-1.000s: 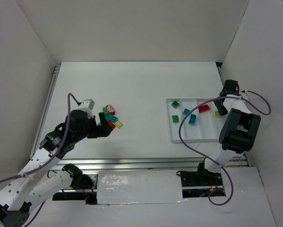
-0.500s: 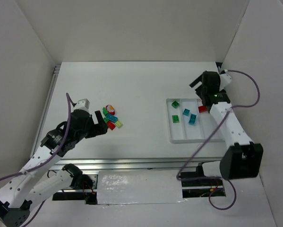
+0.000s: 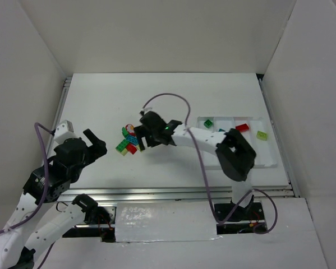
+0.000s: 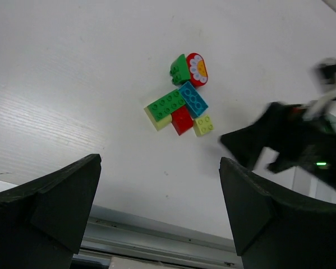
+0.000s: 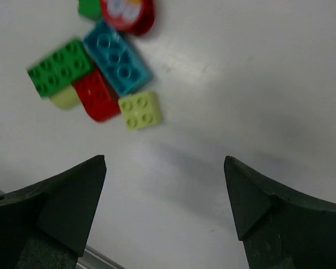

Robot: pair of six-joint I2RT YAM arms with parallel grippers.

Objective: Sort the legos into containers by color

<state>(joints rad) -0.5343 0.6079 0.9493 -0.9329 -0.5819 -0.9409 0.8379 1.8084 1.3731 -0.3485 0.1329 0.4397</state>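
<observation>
The left gripper (image 3: pixel 96 143) sits at the left side of the white table (image 3: pixel 173 95). Its two fingers are wide apart and hold nothing. Just to its right lies a little pile of legos (image 3: pixel 128 141). In the pile a green brick (image 4: pixel 166 104) touches a blue brick (image 4: pixel 193 100). A red brick (image 4: pixel 182 120) and a small yellow-green brick (image 4: pixel 203 125) lie right below them. A round red piece (image 4: pixel 197 69) with a white flower sits at the top. The right gripper (image 3: pixel 141 138) hangs at the right edge of the pile. Its fingers are spread wide too, with nothing in them. Far to the right is the white tray (image 3: pixel 268 154). The right arm (image 3: pixel 207 137) covers part of it. A green lego (image 3: pixel 208 123) lies in its left-most slot, a red lego (image 3: pixel 242 128) lies further right, and a yellow-green lego (image 3: pixel 261 135) lies in the right-most slot.
</observation>
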